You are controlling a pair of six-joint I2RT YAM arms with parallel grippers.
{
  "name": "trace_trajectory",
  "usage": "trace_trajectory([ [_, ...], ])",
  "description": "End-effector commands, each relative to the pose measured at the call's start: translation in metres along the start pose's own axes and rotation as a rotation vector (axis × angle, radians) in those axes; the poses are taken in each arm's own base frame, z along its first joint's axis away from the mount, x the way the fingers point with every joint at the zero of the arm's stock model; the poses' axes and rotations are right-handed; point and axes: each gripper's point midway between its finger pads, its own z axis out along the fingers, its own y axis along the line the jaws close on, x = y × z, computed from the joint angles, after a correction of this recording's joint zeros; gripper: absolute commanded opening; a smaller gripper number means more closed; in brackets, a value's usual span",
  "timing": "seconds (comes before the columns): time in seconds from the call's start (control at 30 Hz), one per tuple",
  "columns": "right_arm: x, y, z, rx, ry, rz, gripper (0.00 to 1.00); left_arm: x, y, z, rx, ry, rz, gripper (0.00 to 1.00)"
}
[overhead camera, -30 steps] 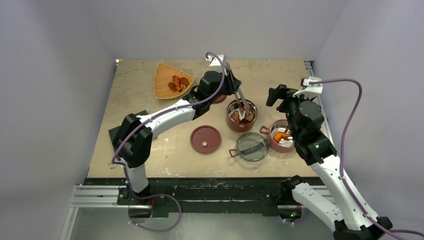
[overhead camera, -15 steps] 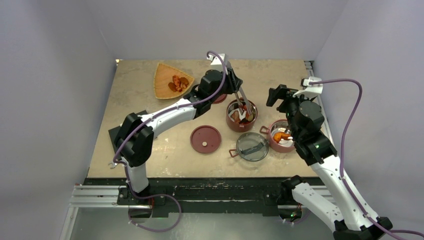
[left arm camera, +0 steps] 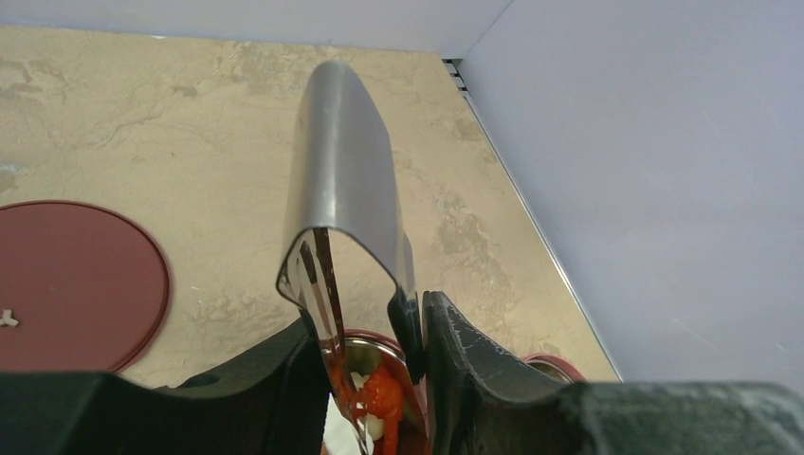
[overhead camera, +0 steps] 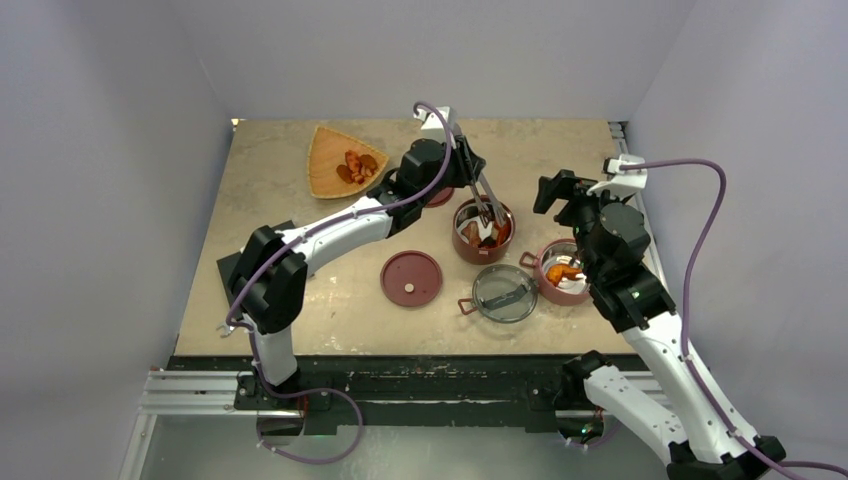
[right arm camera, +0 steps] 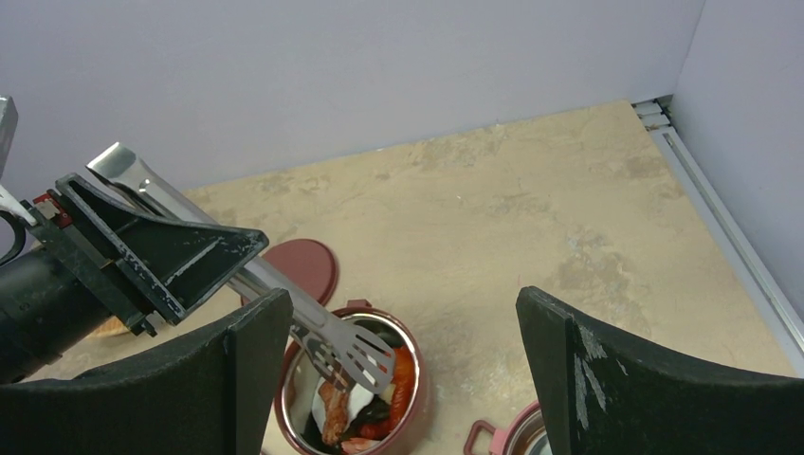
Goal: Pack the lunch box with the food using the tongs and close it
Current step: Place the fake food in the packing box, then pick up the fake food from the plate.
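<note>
My left gripper is shut on the silvery tongs, one finger against each arm just below the bent hinge end. The slotted tips hang slightly apart over the back lunch box bowl. That bowl holds food: red, brown and white pieces. The second bowl at the right holds orange food. My right gripper hovers open behind the second bowl, nothing between its fingers. More food lies on the orange tray.
A dark-red disc lid lies left of the smoky clear lid, both in front of the bowls. Another disc lid lies behind the back bowl. Walls close the table on three sides.
The left gripper has eased a little on the tongs, their tips still over the bowl. The right arm has not moved.
</note>
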Motion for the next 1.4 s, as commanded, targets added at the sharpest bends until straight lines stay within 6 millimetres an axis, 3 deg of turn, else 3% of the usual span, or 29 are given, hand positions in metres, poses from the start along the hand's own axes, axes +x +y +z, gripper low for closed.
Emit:
trace_trajectory([
  [0.0, -0.007, 0.0, -0.003, -0.005, -0.022, 0.007, 0.92, -0.046, -0.025, -0.015, 0.05, -0.104, 0.005, 0.35],
  [0.2, -0.01, -0.001, -0.005, -0.003, -0.031, 0.01, 0.92, -0.086, -0.033, -0.051, 0.043, -0.148, 0.043, 0.33],
  [0.33, -0.012, -0.001, -0.005, -0.004, -0.037, 0.014, 0.92, -0.113, -0.021, -0.077, 0.008, -0.152, 0.072, 0.32],
  [0.4, -0.014, 0.0, -0.005, -0.009, -0.042, 0.017, 0.92, -0.128, -0.005, -0.088, -0.028, -0.16, 0.084, 0.32],
  [0.6, -0.014, 0.004, -0.005, -0.026, -0.04, 0.024, 0.92, -0.167, 0.074, -0.112, -0.209, -0.181, 0.122, 0.33],
  [0.93, -0.013, 0.002, -0.006, -0.025, -0.039, 0.02, 0.92, -0.203, 0.192, -0.117, -0.415, -0.316, 0.017, 0.34],
  [1.2, -0.011, 0.004, -0.003, -0.027, -0.034, 0.013, 0.93, -0.2, 0.26, -0.101, -0.572, -0.417, -0.074, 0.35],
  [1.37, -0.01, 0.005, 0.0, -0.028, -0.029, 0.005, 0.93, -0.191, 0.283, -0.085, -0.617, -0.427, -0.08, 0.35],
])
